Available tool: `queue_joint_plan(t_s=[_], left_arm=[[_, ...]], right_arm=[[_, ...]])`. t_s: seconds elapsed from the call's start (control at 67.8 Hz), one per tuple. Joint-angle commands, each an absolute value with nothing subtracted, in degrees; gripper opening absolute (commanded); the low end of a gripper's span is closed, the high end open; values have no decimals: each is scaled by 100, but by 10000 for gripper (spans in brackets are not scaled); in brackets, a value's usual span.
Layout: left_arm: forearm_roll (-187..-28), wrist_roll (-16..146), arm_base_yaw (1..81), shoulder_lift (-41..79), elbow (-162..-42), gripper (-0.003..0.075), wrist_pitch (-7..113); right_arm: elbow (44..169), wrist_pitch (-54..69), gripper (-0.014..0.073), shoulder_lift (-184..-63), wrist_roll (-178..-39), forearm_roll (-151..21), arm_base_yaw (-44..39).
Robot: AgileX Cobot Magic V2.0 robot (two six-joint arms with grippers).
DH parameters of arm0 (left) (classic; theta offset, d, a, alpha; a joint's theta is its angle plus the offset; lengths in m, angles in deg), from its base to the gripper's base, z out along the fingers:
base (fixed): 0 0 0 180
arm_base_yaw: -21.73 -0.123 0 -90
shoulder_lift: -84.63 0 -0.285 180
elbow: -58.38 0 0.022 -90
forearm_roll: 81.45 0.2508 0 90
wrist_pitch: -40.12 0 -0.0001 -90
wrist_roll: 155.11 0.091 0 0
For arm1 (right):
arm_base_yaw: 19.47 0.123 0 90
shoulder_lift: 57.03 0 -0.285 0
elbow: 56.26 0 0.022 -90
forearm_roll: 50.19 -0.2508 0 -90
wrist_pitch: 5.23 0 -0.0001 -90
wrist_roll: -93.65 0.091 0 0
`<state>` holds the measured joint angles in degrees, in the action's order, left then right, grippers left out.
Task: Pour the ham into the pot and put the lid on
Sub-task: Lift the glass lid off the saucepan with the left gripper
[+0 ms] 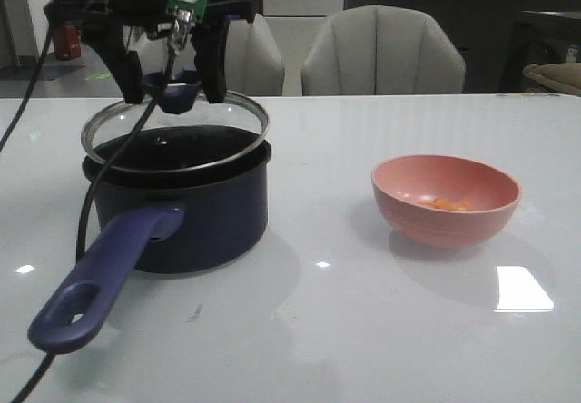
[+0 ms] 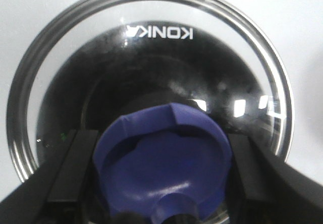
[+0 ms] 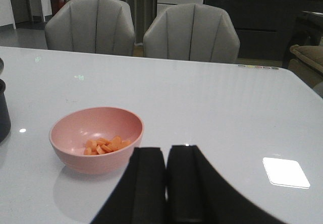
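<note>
- Over the pot [image 1: 186,205]: the left gripper [image 1: 175,81] straddles the lid [image 1: 174,133] knob, one dark finger on each side. The pads hold the knob.
- The lid is held tilted just above the pot's rim, its far edge raised, glass covering most of the opening.
- Well to the right of the pot: pink bowl [image 1: 446,200], upright, the ham [image 3: 105,146] heaped in its bottom, not yet poured.
- The right gripper [image 3: 166,183] hangs near the bowl, short of it, fingers pressed together and holding nothing.
- Risk: the lid is over the pot while the ham remains in the bowl; pouring now would scatter cubes across the glass. A tilted lid could also land off the rim if the fingers let go of the knob.
- The left wrist view alone shows the lettering on the glass. The right wrist view shows the ham clearly; the front view gives only an orange smear.
</note>
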<state>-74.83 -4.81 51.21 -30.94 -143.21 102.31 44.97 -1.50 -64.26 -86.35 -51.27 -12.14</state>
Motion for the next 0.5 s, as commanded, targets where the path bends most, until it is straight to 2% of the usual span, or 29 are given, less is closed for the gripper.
queue_joint_plan(t_s=[0.0,0.236,0.487], left_arm=[[-7314,-368,5116,-2448,-14520,228,10031],[-7180,64,4714,-2053,-14489,228,10360],[-7398,586,3414,-1407,-13430,228,10030]], right_arm=[[4527,-583,162,-6304,-8635,-5075,-1225],[4527,-583,162,-6304,-8635,-5075,-1225],[4527,-583,162,-6304,-8635,-5075,-1225]])
